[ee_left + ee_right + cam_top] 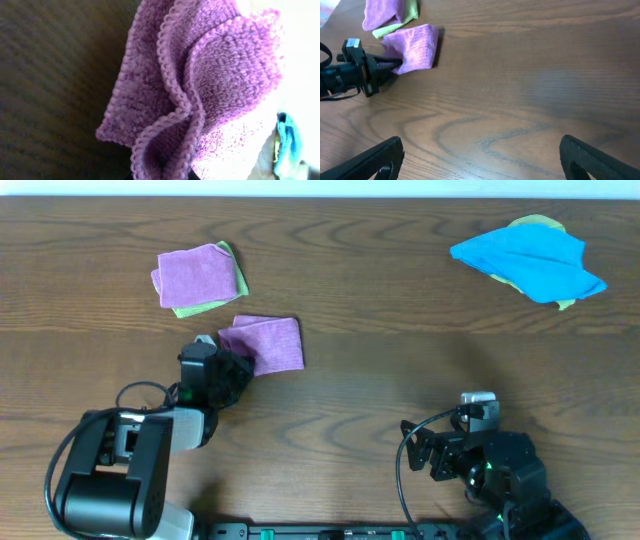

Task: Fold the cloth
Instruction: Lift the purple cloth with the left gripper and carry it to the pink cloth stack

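On the wooden table (380,290), a second lilac cloth (192,273) lies folded on a yellow-green cloth (237,277), and together they make a small pile. Far to the right of that pile, a crumpled bright blue cloth (530,260) covers another yellow-green one (540,222).

The cloth (268,343) sits just beside the pile on the robot's side, and the overhead view shows a thin strip of table between them. It is doubled over into a rough square. Its fuzzy nap and stitched hem curl in wavy layers where it is pinched.

The left gripper (232,362) is clamped on the near left corner of the cloth. Well to the right of the pile and nearer the robot, the right gripper (481,145) holds its fingers spread wide with nothing between them.
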{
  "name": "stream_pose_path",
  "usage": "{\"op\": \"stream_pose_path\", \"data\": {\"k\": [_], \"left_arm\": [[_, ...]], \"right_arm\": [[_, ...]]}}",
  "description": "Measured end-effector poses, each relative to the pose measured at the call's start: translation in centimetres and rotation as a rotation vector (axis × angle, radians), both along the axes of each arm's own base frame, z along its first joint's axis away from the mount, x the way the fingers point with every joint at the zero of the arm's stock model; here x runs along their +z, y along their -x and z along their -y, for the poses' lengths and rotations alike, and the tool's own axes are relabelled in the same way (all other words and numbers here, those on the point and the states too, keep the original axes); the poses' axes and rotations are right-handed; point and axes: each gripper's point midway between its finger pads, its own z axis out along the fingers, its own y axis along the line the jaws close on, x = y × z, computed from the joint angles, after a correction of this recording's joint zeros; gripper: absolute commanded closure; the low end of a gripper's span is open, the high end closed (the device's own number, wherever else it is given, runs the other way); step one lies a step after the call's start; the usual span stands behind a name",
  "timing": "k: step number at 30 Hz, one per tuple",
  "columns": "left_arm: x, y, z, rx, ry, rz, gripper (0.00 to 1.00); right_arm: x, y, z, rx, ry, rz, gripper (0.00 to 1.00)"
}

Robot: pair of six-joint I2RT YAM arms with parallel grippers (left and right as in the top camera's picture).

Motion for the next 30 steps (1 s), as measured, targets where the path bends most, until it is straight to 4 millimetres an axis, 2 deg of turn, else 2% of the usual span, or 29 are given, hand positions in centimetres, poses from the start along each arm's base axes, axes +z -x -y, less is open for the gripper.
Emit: {"op": "stream_pose_path", "data": {"k": [5, 8, 14, 16, 20, 27, 30], "left_arm": [[0.5, -0.5, 0.3, -0.045, -0.022, 0.057, 0.94], [1.6, -1.2, 1.2, -0.09, 0.003, 0.093, 0.94], [6.6, -5.8, 3.0, -0.155, 0.055, 0.177, 0.94], [7.8, -6.8, 3.2, -0.16, 0.059, 0.151, 0.94], [11.4, -9.4, 3.6, -0.165, 0.057, 0.148, 0.94], [18.9, -13.5, 2.9, -0.137, 0.005, 0.227, 0.95], [22.3, -15.0, 1.6, -0.11, -0.021, 0.289, 0.94]], "right_arm": [[0.0, 0.0, 0.0, 0.0, 0.0, 0.0, 0.01], [0.0, 0.0, 0.0, 0.0, 0.0, 0.0, 0.01], [0.0, 0.0, 0.0, 0.0, 0.0, 0.0, 0.01], [0.0, 0.0, 0.0, 0.0, 0.0, 0.0, 0.01], [0.0, 0.0, 0.0, 0.0, 0.0, 0.0, 0.01], [0.0, 0.0, 0.0, 0.0, 0.0, 0.0, 0.01], [0.0, 0.0, 0.0, 0.0, 0.0, 0.0, 0.01]]}}
